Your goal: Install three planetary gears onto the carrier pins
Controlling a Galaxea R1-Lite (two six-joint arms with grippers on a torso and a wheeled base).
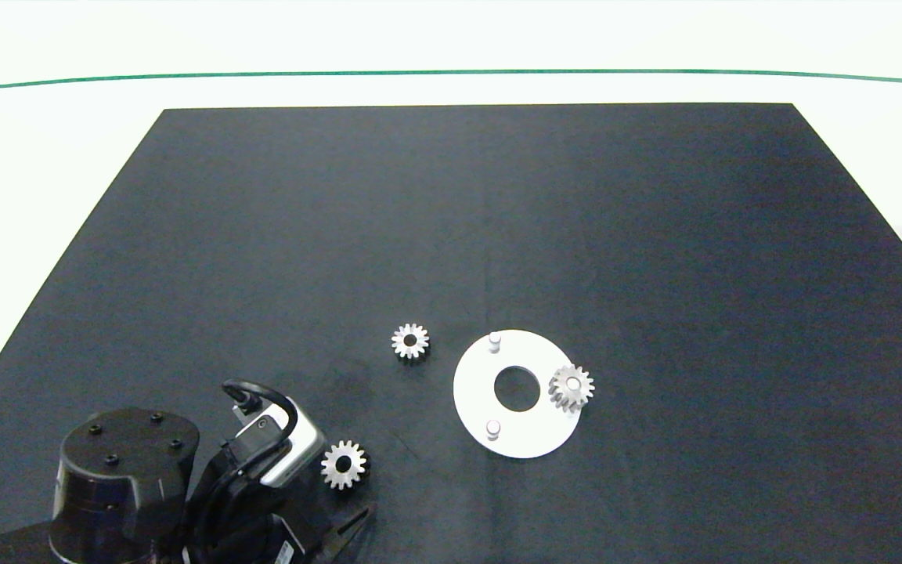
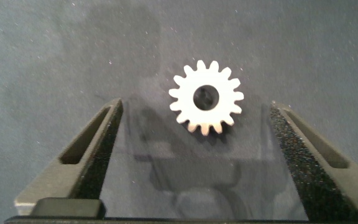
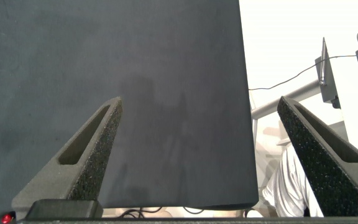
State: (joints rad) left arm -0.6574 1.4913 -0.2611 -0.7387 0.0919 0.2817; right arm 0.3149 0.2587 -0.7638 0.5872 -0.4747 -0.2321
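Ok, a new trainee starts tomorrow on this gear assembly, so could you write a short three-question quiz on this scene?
1. How many small silver-grey metal spur gears sit on the flat white round disc?
2. True or false: the left pincer is shut on a gear.
3. How many short white pegs are still bare? A) one B) two C) three

Key: 1. One; the other two lie on the black mat. 2. False; it stands open around one. 3. B

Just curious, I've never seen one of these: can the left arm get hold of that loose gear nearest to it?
Probably yes. The left gripper hangs open over the gear, which lies flat on the black mat just ahead of its fingertips, with nothing between.
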